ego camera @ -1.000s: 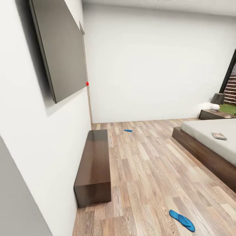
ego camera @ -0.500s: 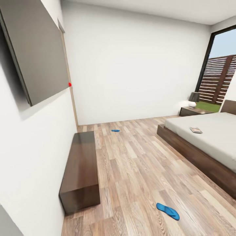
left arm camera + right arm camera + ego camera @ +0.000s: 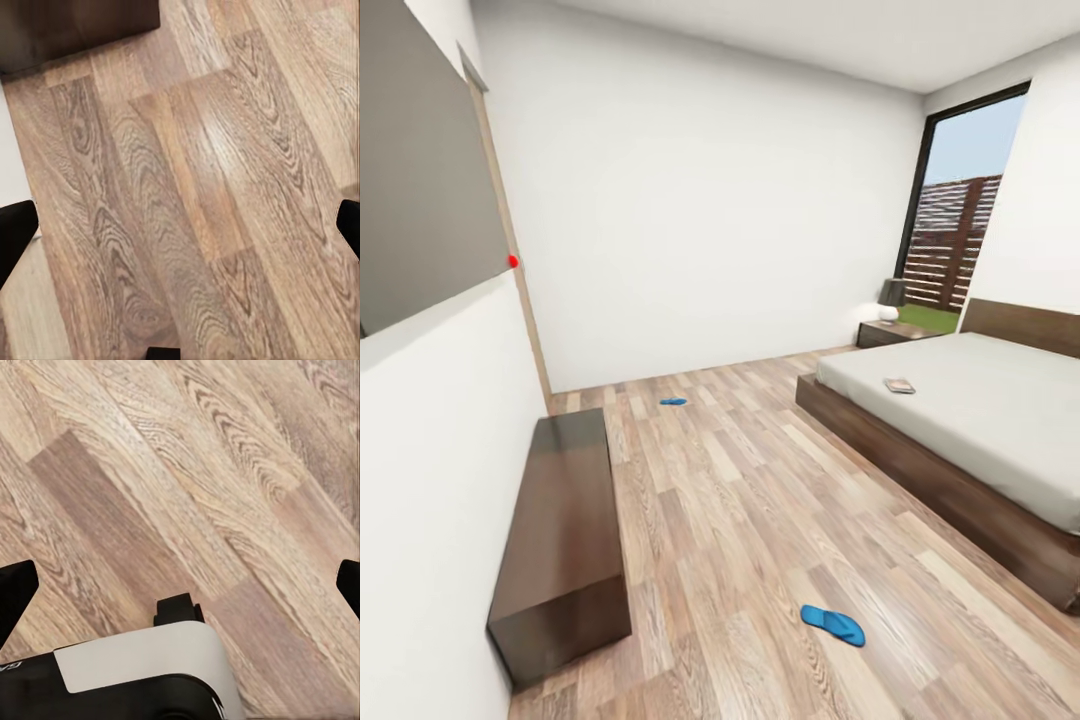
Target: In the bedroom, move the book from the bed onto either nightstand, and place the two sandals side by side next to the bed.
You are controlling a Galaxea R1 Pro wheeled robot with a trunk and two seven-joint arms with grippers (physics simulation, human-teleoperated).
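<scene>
In the head view a blue sandal [image 3: 833, 625] lies on the wood floor close to me, and the second sandal [image 3: 673, 402] lies far off near the back wall. The bed [image 3: 1000, 430] stands at the right, and the small book [image 3: 900, 385] rests on its mattress near the foot corner. A dark nightstand [image 3: 888, 333] sits beyond the bed by the window, with a lamp on it. My left gripper [image 3: 180, 225] hangs open over bare floor planks. My right gripper [image 3: 180, 585] is also open above the floor, with part of my white base below it.
A long dark TV bench [image 3: 560, 530] runs along the left wall under a wall-mounted screen [image 3: 420, 200]. A tall window [image 3: 950, 230] at the back right shows a slatted fence. Wide floor lies between the bench and the bed.
The whole view has swung to the right, so the camera has turned: more of the bed, the headboard and the window now show, and the bench and sandals sit further left.
</scene>
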